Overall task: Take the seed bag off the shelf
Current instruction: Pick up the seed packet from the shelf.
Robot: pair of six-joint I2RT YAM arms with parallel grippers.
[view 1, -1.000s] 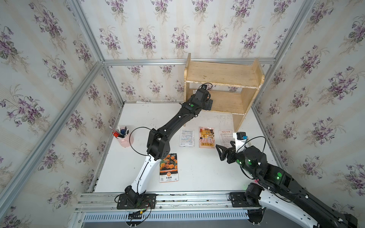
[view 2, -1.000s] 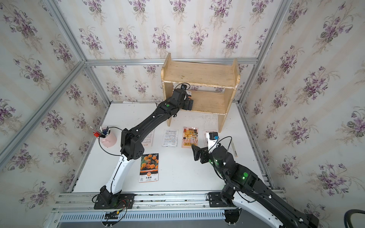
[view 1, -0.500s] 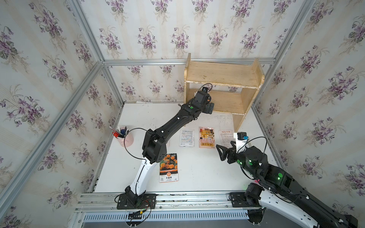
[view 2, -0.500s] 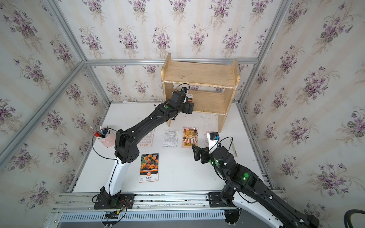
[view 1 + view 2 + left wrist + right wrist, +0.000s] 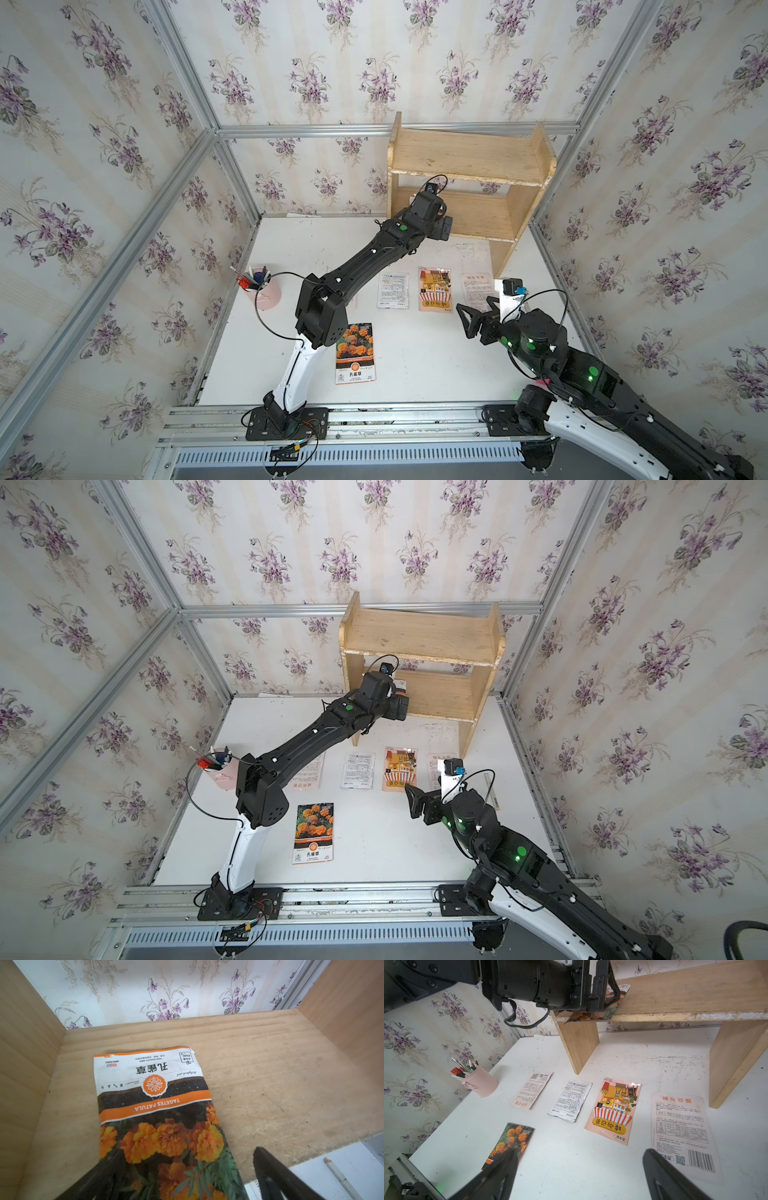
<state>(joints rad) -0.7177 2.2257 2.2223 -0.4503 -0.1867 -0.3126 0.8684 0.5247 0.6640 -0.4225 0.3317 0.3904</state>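
**Item:** seed bag (image 5: pixel 153 1088), marigold print.

**Location:** lower tier of the shelf (image 5: pixel 270 1076), at its left end close to the left side panel, lying flat and face up.

**Long axis:** runs near to far, slightly slanted. The white label end is far. The flower end is near and overhangs the shelf's front edge, as the right wrist view shows.

**Left pincer** (image 5: pixel 188 1150): at the shelf's front edge, spread wide, holding nothing. The bag lies straight ahead on the far side, its near end between the two fingers (image 5: pixel 274 1174). The gap spans the bag's width, level with the board. Whether the left-hand finger touches the bag's corner is too blurred to tell.

**Right pincer** (image 5: pixel 579 1151): spread wide, empty, over the table (image 5: pixel 633 1059) at near right, well apart from the shelf.

**Nearer arm:** the left.

**Note:** the grasp probably depends on the overhanging near end, the one part clear of the board.
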